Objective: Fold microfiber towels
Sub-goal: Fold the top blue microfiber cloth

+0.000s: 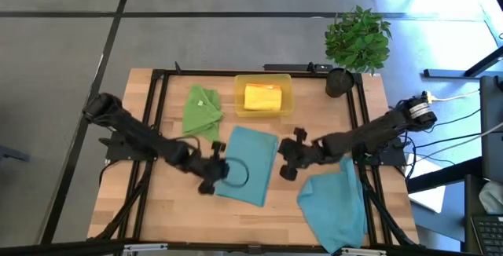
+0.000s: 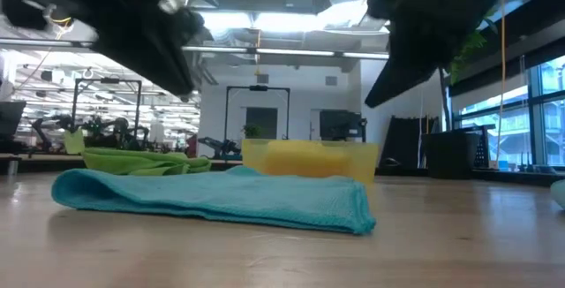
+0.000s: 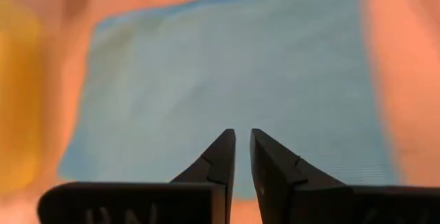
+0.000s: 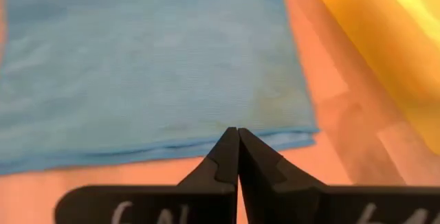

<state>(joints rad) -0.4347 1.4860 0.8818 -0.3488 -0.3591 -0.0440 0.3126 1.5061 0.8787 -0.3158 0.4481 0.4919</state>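
Left gripper (image 3: 242, 136) is open just a sliver, right gripper (image 4: 238, 133) pinched shut, both empty above the folded teal towel (image 1: 247, 164). Only the overhead clearly shows the second teal towel (image 1: 336, 199).

Wooden table (image 1: 126, 193): 2 teal towels (image 1: 250, 164) (image 1: 336, 202), green towel (image 1: 201, 108), yellow tray (image 1: 239, 97), potted plant (image 1: 357, 44).

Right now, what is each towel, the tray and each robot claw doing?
Middle teal towel: folded flat on the table, between both grippers.
Other teal towel: lying loose and rumpled, unfolded.
Green towel: folded, beside the tray.
Yellow towel: folded, inside the tray.
Yellow tray: upright, holding the yellow towel.
Left gripper: above the middle towel, fingers a crack apart, holding nothing.
Right gripper: shut, empty, at the towel's edge.
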